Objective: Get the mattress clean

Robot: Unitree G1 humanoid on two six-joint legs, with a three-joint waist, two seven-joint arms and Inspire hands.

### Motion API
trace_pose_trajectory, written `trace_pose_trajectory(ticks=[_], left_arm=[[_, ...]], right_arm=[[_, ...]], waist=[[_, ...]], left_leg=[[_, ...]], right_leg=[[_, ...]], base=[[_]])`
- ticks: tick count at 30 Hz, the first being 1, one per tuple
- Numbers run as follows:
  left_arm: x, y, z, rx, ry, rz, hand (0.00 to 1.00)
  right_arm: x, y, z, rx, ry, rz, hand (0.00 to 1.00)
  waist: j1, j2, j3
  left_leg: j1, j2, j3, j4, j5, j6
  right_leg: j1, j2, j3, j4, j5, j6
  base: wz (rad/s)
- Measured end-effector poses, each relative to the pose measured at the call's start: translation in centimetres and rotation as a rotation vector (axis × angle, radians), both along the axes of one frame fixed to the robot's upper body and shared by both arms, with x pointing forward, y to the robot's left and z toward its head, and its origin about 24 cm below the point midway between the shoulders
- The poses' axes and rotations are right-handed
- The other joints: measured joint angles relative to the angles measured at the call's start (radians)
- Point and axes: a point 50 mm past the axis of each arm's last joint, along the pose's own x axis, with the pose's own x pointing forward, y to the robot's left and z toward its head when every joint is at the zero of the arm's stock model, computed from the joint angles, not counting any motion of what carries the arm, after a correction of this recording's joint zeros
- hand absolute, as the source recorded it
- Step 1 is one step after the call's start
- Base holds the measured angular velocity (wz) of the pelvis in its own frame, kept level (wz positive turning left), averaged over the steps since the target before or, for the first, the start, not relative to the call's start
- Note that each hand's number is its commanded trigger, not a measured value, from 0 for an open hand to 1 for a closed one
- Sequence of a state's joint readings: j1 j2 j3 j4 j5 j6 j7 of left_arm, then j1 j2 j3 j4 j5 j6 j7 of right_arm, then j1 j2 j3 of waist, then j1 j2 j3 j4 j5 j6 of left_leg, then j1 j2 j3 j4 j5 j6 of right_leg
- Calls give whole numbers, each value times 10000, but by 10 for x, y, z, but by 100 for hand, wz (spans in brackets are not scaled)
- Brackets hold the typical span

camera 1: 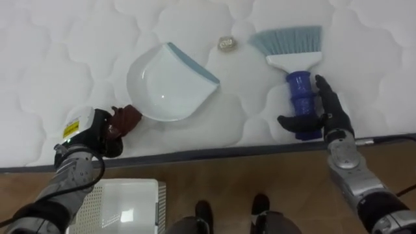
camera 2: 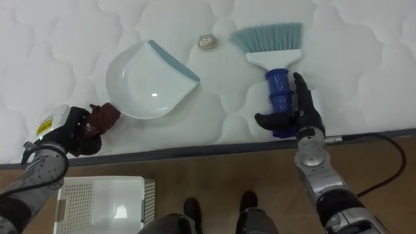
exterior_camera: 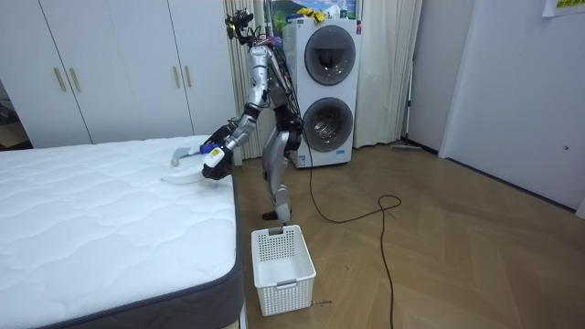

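— While the robot is bending over the near edge of the white quilted mattress (camera 1: 52, 39), what is lying in front of it?

— A rounded white plastic dustpan (camera 1: 166, 84) with a grey-blue lip is sitting left of centre, its mouth facing far and right. Its glossy brown handle (camera 1: 127, 118) is pointing near and left. A hand brush with a ribbed blue handle (camera 1: 300, 91), a white head and pale blue-grey bristles is lying to the right, with the bristles fanning away from the robot. A small crumpled beige scrap (camera 1: 227, 43) is resting on the padded surface between the lip and the bristles, touching neither.

— And the hands?

— The left hand (camera 1: 97, 133) is curling its fingers round the brown handle. The right hand (camera 1: 331, 110) is lying flat against the ribbed blue handle, with straight fingers running along its right side and the thumb reaching across its near end. It is not clasping it.

— What are the eye views giving that the room view is not?

— They are showing the scrap, the brush and both hands' fingers. They are also looking down into a white lattice-walled plastic basket (camera 1: 123, 201) on the wooden plank floor (camera 1: 227, 175), near and left of the robot's feet.

— And the room view?

— It is showing the robot standing at the bed's side near a far corner, leaning forward from the waist with an arm stretching onto the mattress. The basket is standing on the floor beside the bed, nearer the camera than the robot. Two stacked white washing machines (exterior_camera: 327, 82) are standing behind the robot, and white wardrobe doors (exterior_camera: 110, 64) are lining the wall at that view's left.
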State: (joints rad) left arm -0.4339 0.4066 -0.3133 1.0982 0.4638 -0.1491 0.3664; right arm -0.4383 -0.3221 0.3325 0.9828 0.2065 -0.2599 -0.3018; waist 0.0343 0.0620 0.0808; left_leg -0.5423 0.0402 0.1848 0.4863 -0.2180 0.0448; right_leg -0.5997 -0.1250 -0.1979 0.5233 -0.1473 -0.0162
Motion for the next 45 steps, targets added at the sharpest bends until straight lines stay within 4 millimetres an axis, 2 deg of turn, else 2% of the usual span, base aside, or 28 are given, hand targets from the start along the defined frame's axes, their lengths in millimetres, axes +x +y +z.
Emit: trace_pose_trajectory(ticks=[7, 12, 13, 14, 15, 20, 25, 31, 39, 45], left_arm=[[7, -3, 4, 199, 68, -171, 100], [9, -6, 4, 324, 317, -350, 100], [9, -8, 4, 406, 361, -472, 100], [10, -9, 4, 433, 368, -541, 100], [11, -10, 4, 461, 380, -638, 100], [10, -10, 3, 458, 551, -642, 100], [11, -10, 3, 449, 725, -617, 100], [11, -11, 3, 436, 758, -647, 100], [12, -11, 4, 518, 783, -649, 100], [12, -12, 3, 572, 828, -692, 100]], right_arm=[[3, -8, -2, -288, 520, -13, 0], [3, -12, -5, -595, 860, -51, 0], [3, -15, -5, -832, 1040, -16, 62], [2, -18, -6, -931, 1121, -34, 96], [1, -22, -5, -1084, 1249, -64, 100], [2, -29, -3, -1447, 1409, -314, 100], [7, -44, 7, -2547, 1633, -556, 100], [4, -47, 4, -3389, 1966, -576, 100], [2, -47, 1, -3367, 2141, -651, 100], [1, -46, 0, -3350, 2132, -642, 100]], waist=[[-7, -3, 3], [124, 1, 9], [192, 1, 9], [228, 1, 9], [290, -3, 12], [354, -31, 29], [322, -32, 27], [313, -34, 25], [229, -48, 25], [216, -146, 15]], left_leg=[[-45, -2, -66, 144, -3, 10], [-42, -3, -106, 223, -20, 38], [-37, -2, -143, 247, -23, 40], [-39, -1, -154, 263, -27, 44], [-42, -2, -167, 279, -28, 45], [-41, -17, -214, 309, -30, 51], [-31, -10, -244, 327, -30, 50], [-26, -24, -287, 356, -29, 49], [-29, -93, -286, 414, -28, 54], [-14, -157, -283, 427, -27, 68]], right_leg=[[63, -84, -102, 75, -2, -1], [130, -94, -211, 149, -37, -33], [166, -91, -214, 136, -38, -35], [174, -105, -213, 137, -41, -38], [186, -115, -216, 137, -44, -37], [223, -119, -247, 130, -74, -26], [257, -121, -309, 122, -116, -44], [300, -140, -383, 142, -159, -47], [308, -279, -382, 197, -203, 7], [292, -304, -372, 310, -257, 33]], base=[[4], [2], [4], [5], [4], [2], [1], [5], [0], [3]])
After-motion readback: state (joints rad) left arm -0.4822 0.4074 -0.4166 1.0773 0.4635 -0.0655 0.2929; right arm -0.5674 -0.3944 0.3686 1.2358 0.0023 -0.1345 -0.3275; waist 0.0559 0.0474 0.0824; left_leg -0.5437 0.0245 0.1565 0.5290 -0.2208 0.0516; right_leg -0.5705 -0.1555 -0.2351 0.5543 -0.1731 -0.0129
